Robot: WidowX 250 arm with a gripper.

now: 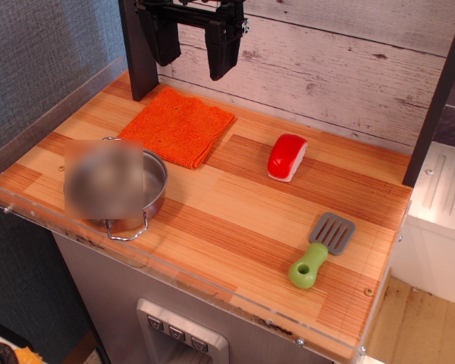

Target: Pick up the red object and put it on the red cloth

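My black pincer (pixel 191 47) hangs wide open, empty, above the square orange-red woven cloth (pixel 177 125). The glossy red-topped, white-based toy block (pixel 287 158) sits right of that cloth on the wooden tabletop (pixel 235 227).

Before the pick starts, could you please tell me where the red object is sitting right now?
The red object rests on the wooden table right of centre, apart from the red cloth to its left, with the spatula nearer the front edge.

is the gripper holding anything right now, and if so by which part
Nothing is held. The gripper hangs open and empty above the red cloth, while the red object lies untouched on the table.
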